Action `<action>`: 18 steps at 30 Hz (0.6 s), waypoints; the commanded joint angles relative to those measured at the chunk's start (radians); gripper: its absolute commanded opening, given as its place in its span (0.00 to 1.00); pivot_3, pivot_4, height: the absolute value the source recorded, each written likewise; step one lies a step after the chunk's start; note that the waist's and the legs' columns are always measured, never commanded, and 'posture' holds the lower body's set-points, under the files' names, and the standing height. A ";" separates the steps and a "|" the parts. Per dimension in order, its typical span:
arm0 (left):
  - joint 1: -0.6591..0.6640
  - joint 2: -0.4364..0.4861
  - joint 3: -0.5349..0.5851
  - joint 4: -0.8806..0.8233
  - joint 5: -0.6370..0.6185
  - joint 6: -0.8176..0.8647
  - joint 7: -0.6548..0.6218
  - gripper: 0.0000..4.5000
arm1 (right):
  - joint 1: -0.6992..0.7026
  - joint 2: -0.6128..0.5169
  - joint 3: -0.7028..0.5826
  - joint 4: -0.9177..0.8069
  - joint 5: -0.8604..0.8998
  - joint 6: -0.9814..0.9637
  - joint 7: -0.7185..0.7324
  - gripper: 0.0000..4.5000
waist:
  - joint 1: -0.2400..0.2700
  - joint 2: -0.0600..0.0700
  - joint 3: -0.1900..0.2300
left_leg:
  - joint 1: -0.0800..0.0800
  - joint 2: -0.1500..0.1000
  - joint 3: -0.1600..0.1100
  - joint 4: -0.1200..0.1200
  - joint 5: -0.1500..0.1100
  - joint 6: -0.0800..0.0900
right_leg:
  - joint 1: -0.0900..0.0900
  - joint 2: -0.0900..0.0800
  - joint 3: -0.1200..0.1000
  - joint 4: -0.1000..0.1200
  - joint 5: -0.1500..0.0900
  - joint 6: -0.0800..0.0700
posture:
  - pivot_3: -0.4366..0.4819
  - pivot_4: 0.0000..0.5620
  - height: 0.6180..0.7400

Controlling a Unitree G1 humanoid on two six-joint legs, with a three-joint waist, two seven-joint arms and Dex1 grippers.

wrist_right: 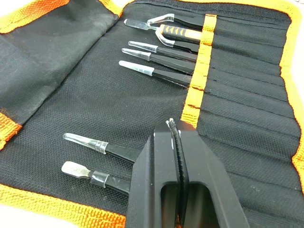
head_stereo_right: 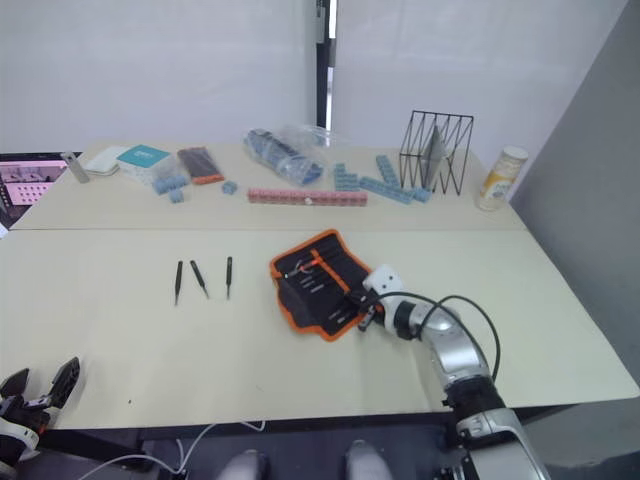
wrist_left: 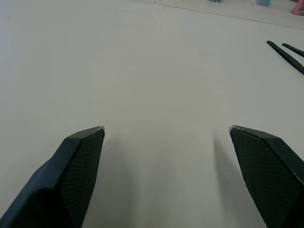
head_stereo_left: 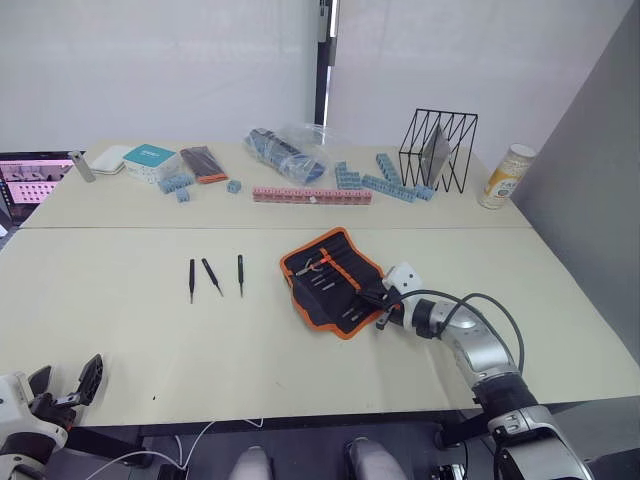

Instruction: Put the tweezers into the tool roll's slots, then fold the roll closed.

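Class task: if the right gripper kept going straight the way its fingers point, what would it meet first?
Probably the tool roll: the right gripper, shut, points at its orange strip beside the slotted tweezers. Depth is uncertain.

We're seeing the right arm (head_stereo_left: 478, 352) w/ silver-grey rounded metal segments, dark joints btwn them, and a white blocky housing at the wrist. A black cable is looping from wrist back along the forearm. The right gripper (wrist_right: 175, 130) is showing two matte black plastic fingers w/ a ribbed inner edge. The left gripper (wrist_left: 166, 130) is showing two black wedge-shaped fingers (wrist_left: 80, 161) w/ fine cross-hatched pads; white body behind it.
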 commanded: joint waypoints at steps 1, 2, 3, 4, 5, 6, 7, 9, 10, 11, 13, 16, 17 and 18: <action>-0.010 0.032 0.003 -0.016 -0.026 -0.016 0.004 0.99 | 0.015 -0.005 0.025 0.037 -0.035 0.016 0.014 0.00 | -0.002 0.000 0.000 | 0.000 0.000 0.000 0.000 0.000 0.000 | 0.000 0.000 0.000 -0.001 0.000 0.000 | 0.48 0.27 0.97; -0.013 0.039 -0.006 -0.019 -0.029 -0.010 0.000 0.99 | 0.016 -0.004 0.025 0.035 -0.034 0.019 0.014 0.00 | -0.003 0.000 0.000 | -0.001 0.000 0.000 0.000 0.000 0.000 | 0.001 0.000 0.000 -0.003 0.000 0.000 | 0.48 0.27 0.97; -0.013 0.043 -0.013 -0.023 -0.032 -0.006 -0.003 0.99 | 0.016 -0.003 0.023 0.032 -0.033 0.022 0.014 0.00 | -0.005 0.000 0.000 | -0.001 0.000 0.000 -0.001 0.000 0.000 | 0.001 0.000 0.000 -0.004 0.000 0.000 | 0.48 0.27 0.97; -0.014 0.049 -0.025 -0.031 -0.029 -0.003 -0.005 0.99 | 0.017 -0.003 0.023 0.028 -0.033 0.024 0.014 0.00 | -0.006 0.000 0.000 | -0.001 0.000 0.001 -0.002 0.000 0.000 | 0.002 0.000 0.000 -0.005 0.000 0.000 | 0.48 0.27 0.97; -0.022 0.057 -0.042 -0.042 -0.029 0.010 -0.003 0.99 | 0.018 -0.003 0.022 0.024 -0.032 0.027 0.014 0.00 | -0.007 0.000 0.000 | -0.001 0.000 0.001 -0.002 0.000 0.000 | 0.002 0.000 0.000 -0.005 0.000 0.000 | 0.48 0.27 0.97; -0.040 0.069 -0.063 -0.056 -0.028 0.025 0.006 0.99 | 0.020 -0.005 0.021 0.019 -0.033 0.029 0.014 0.00 | -0.007 0.000 0.000 | -0.001 0.000 0.001 -0.002 0.000 -0.001 | 0.002 0.000 0.000 -0.005 0.000 0.000 | 0.48 0.27 0.97; -0.057 0.082 -0.083 -0.067 -0.022 0.047 0.023 0.99 | 0.022 -0.006 0.020 0.015 -0.033 0.031 0.014 0.00 | -0.007 -0.001 0.000 | -0.001 0.000 0.001 -0.003 -0.001 -0.001 | 0.002 0.000 0.000 -0.005 0.000 0.000 | 0.48 0.27 0.97; -0.117 0.089 -0.115 -0.096 -0.039 0.113 0.081 0.99 | 0.027 -0.010 0.016 0.006 -0.032 0.035 0.012 0.00 | -0.003 -0.001 0.000 | -0.001 0.000 0.000 -0.003 0.000 -0.001 | 0.003 0.000 -0.001 -0.004 0.000 0.000 | 0.48 0.27 0.97; -0.142 0.086 -0.129 -0.113 -0.055 0.143 0.103 0.99 | 0.029 -0.012 0.014 0.003 -0.032 0.037 0.010 0.00 | -0.001 -0.001 0.000 | -0.001 0.000 0.000 -0.003 0.000 -0.001 | 0.004 0.000 -0.001 -0.003 0.000 0.000 | 0.48 0.27 0.97; -0.158 0.084 -0.137 -0.126 -0.067 0.165 0.117 0.99 | 0.031 -0.014 0.012 0.001 -0.032 0.038 0.010 0.00 | 0.000 -0.001 0.000 | -0.001 0.000 0.000 -0.003 0.000 -0.001 | 0.004 0.000 -0.001 -0.003 0.000 0.000 | 0.48 0.27 0.97; -0.207 0.085 -0.190 -0.164 -0.047 0.218 0.165 0.99 | 0.037 -0.015 0.010 -0.008 -0.031 0.041 0.006 0.00 | 0.001 -0.002 -0.001 | -0.001 0.000 0.000 -0.003 0.000 -0.001 | 0.005 0.001 -0.001 -0.002 0.000 0.000 | 0.48 0.27 0.97; -0.328 0.074 -0.283 -0.192 -0.008 0.310 0.279 0.99 | 0.055 -0.017 0.007 -0.044 -0.027 0.059 -0.005 0.00 | 0.004 -0.004 -0.002 | -0.001 0.000 0.000 -0.003 0.000 0.000 | 0.005 0.001 -0.001 -0.001 0.001 0.001 | 0.48 0.27 0.97; -0.360 0.071 -0.315 -0.200 0.007 0.338 0.310 0.99 | 0.062 -0.017 0.007 -0.057 -0.026 0.065 -0.008 0.00 | 0.004 -0.004 -0.002 | -0.001 0.000 -0.001 -0.003 0.000 0.000 | 0.005 0.001 -0.001 -0.001 0.001 0.001 | 0.48 0.27 0.97; -0.381 0.069 -0.342 -0.204 0.025 0.364 0.338 0.99 | 0.067 -0.018 0.006 -0.065 -0.025 0.069 -0.011 0.00 | 0.005 -0.004 -0.002 | -0.001 0.000 -0.001 -0.003 0.000 0.000 | 0.005 0.001 -0.001 0.000 0.001 0.002 | 0.48 0.27 0.97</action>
